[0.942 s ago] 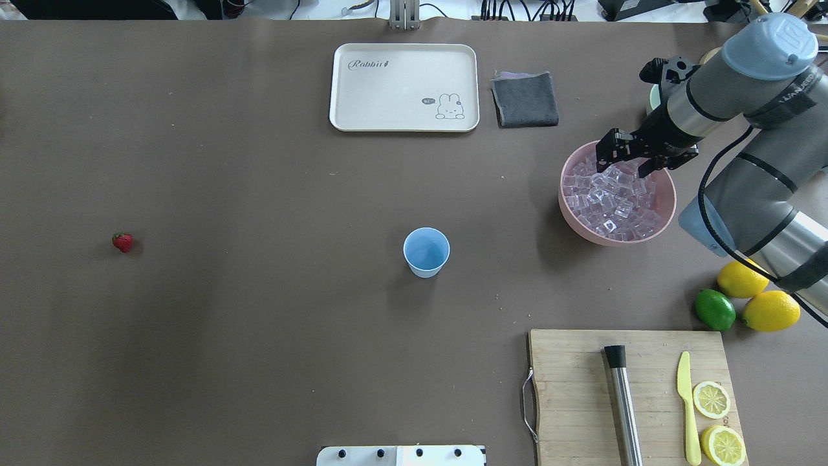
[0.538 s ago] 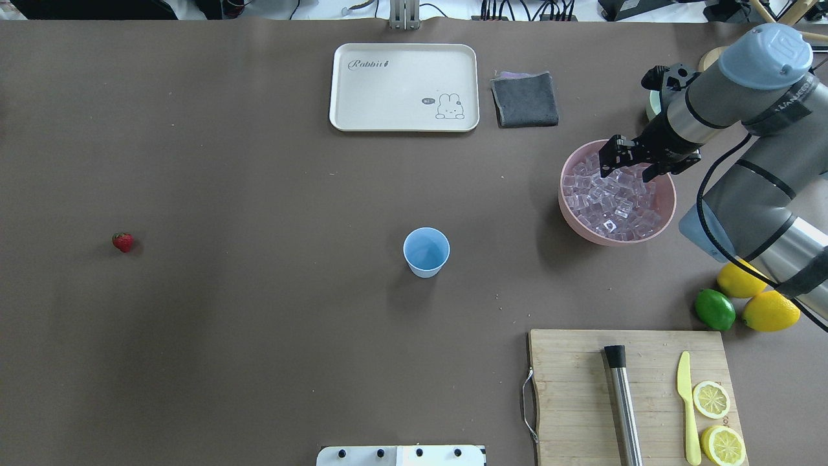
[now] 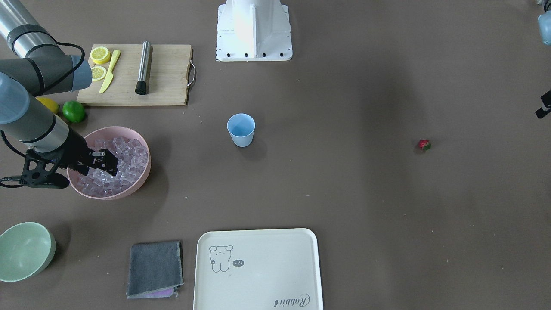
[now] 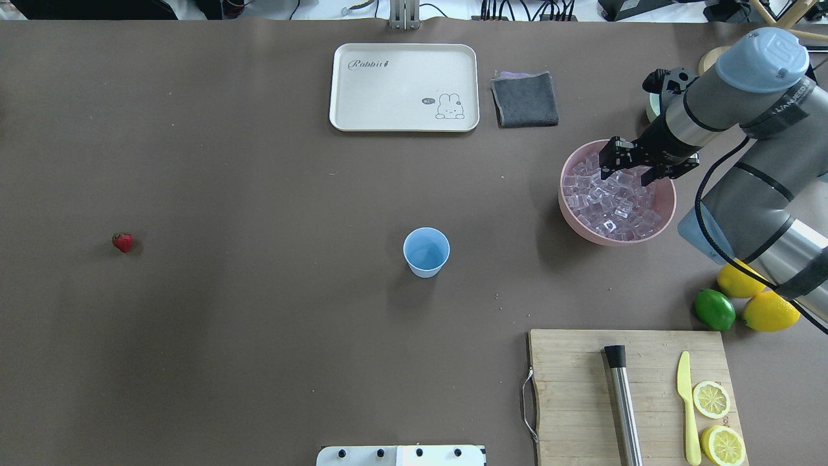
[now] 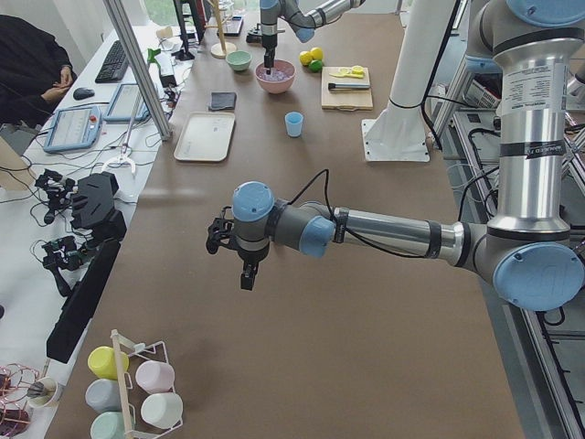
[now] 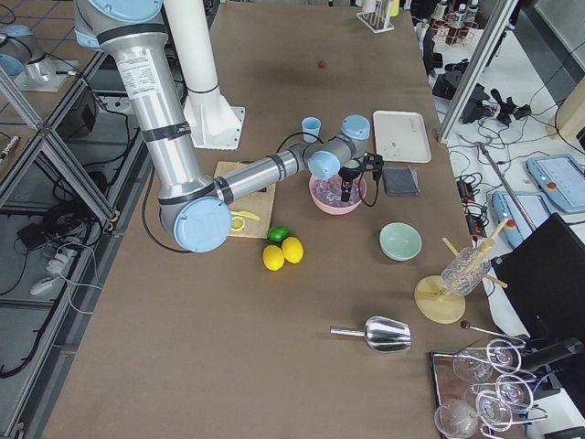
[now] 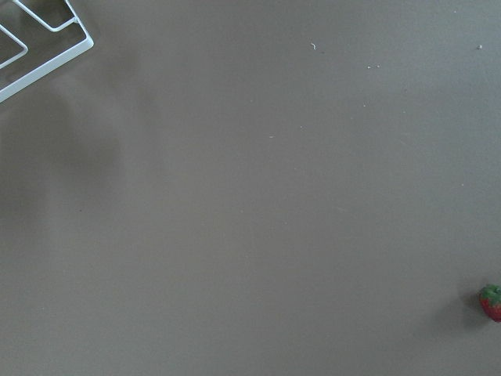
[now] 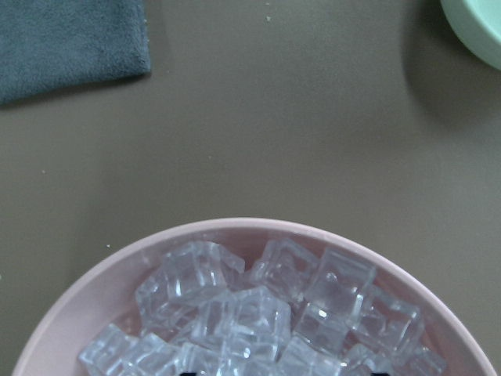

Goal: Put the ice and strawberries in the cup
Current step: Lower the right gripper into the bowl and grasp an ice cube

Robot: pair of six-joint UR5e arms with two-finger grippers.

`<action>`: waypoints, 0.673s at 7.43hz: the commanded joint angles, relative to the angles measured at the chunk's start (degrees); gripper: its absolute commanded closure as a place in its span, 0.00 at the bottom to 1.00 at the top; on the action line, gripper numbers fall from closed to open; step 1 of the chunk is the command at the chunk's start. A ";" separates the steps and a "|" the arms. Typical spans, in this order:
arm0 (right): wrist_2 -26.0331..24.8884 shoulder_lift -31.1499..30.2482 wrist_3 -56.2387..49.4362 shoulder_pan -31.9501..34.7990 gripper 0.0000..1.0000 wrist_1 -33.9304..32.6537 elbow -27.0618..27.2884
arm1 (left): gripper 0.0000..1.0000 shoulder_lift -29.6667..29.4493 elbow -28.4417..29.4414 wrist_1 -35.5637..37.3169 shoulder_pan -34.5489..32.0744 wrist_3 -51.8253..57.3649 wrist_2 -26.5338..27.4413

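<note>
- Here's the right tool point(image 4: 629, 169), low over the far half of the wide pink plastic bowl point(image 4: 601, 238), which sits near the worktop's point(image 4: 259, 194) right edge, towards the far side.
- Its two black fingers stand well apart, with nothing caught between them. The tips are down at the level of the small clear glassy ice cubes point(image 4: 611, 206) heaped in the bowl; whether they actually touch a cube I can't make out.
- From the right wrist camera the ice fills the bottom of the view. Only the very tips of the fingers peek in at the lower edge, spread wide.
- The small light-blue plastic cup point(image 4: 426, 252) stands upright at the middle of the worktop, well apart from the bowl and from that tool. No ice shows inside it.
- The tiny red strawberry with a green top point(image 4: 122, 242) lies alone on the bare worktop near the left edge, far from the cup.
- The left tool point(image 5: 247, 274) hangs above the worktop's left end. The berry sits in the lower right corner of its wrist view, off to one side rather than underneath.
- Is that left tool open or closed? It is open.
</note>
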 commanded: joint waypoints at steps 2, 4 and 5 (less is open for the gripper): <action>-0.57 -0.24 2.99 -0.20 0.22 0.07 0.00 | 0.02 0.11 -0.59 0.07 -0.41 0.00 0.00; -0.67 -0.15 3.43 -0.46 0.23 0.07 -0.09 | 0.02 0.11 -1.11 0.16 -0.85 0.00 0.00; -0.58 -0.24 3.43 -0.55 0.24 0.07 -0.09 | 0.02 0.37 -1.20 0.16 -0.94 0.00 -0.18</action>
